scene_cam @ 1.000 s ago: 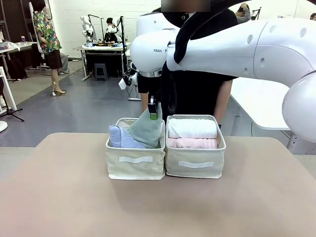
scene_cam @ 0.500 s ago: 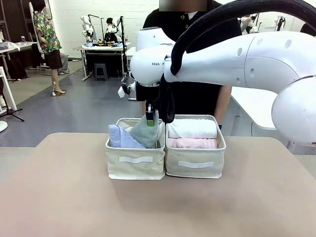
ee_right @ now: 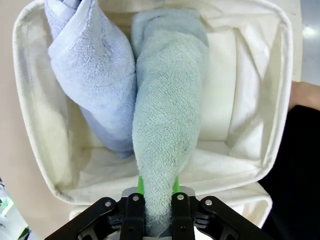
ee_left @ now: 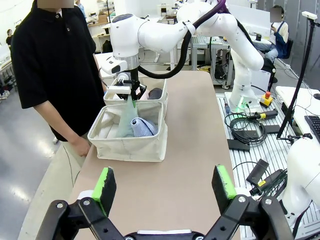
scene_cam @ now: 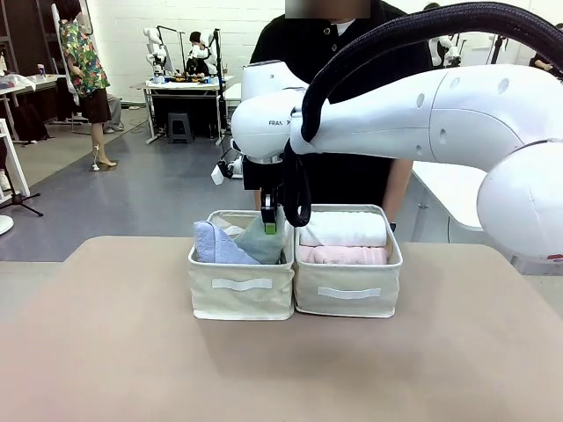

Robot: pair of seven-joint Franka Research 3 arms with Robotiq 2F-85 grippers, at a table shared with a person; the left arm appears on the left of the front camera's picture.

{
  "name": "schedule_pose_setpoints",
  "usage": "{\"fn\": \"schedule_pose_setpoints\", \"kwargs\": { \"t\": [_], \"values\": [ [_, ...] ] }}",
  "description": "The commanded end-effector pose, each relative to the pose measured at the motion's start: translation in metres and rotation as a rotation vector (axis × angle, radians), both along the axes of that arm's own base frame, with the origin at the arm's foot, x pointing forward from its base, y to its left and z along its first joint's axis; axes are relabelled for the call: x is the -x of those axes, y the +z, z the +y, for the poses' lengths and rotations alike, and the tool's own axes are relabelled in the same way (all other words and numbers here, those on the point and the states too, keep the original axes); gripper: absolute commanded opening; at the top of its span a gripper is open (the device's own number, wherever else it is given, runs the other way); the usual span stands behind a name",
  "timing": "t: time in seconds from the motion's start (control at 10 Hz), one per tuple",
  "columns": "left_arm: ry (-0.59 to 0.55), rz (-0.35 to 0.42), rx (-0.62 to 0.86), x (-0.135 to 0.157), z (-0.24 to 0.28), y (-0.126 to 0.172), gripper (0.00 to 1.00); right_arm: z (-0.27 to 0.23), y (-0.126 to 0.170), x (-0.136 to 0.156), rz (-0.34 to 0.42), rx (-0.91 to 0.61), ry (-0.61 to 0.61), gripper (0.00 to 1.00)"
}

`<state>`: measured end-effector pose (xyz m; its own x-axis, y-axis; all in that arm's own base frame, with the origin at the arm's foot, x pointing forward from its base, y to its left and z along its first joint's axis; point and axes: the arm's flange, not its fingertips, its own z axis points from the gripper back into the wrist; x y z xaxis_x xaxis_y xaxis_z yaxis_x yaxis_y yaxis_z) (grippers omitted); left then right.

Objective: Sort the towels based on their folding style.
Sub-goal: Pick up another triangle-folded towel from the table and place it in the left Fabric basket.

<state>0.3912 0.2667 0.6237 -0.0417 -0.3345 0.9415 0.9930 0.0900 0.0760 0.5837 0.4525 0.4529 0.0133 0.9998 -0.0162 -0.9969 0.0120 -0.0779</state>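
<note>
My right gripper [scene_cam: 270, 221] is shut on the tip of the pale teal cone-folded towel [scene_cam: 259, 241], whose wide end rests inside the left cream bin [scene_cam: 242, 294]. The teal towel [ee_right: 167, 110] leans against the lavender-blue cone towel [ee_right: 92, 85] in that bin [ee_right: 250, 100]. The lavender-blue towel [scene_cam: 215, 246] lies at the bin's left side. In the right bin [scene_cam: 347, 299] a white rolled towel [scene_cam: 343, 229] lies above a pink one [scene_cam: 343, 255]. A dark rolled towel [ee_left: 156, 93] shows in the farther bin. My left gripper [ee_left: 165, 184] hangs open above the table end, holding nothing.
A person in a black shirt [scene_cam: 352, 167] stands right behind the two bins at the far table edge; a hand [ee_left: 80, 146] rests near the bin corner. The tan tabletop [scene_cam: 264, 369] spreads in front of the bins.
My right gripper has lowered the teal cone towel further into the left bin; the towel now stands less high above the rim.
</note>
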Motion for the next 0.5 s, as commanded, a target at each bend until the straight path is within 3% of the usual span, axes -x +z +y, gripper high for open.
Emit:
{"fn": "schedule_pose_setpoints", "kwargs": {
  "t": [0.0,0.3,0.4],
  "values": [
    [-0.002,-0.008,0.004,0.0029,-0.0008,-0.0001,1.00,0.0082,0.0013,-0.0092,-0.004,0.052,0.022,0.18],
    [-0.002,-0.008,0.004,0.0029,-0.0008,-0.0001,1.00,0.0075,-0.0021,-0.0080,0.001,0.063,0.018,0.18],
    [-0.002,-0.008,0.004,0.0029,-0.0008,-0.0001,1.00,0.0078,-0.0011,-0.0077,-0.006,0.069,0.023,0.28]
  ]
}}
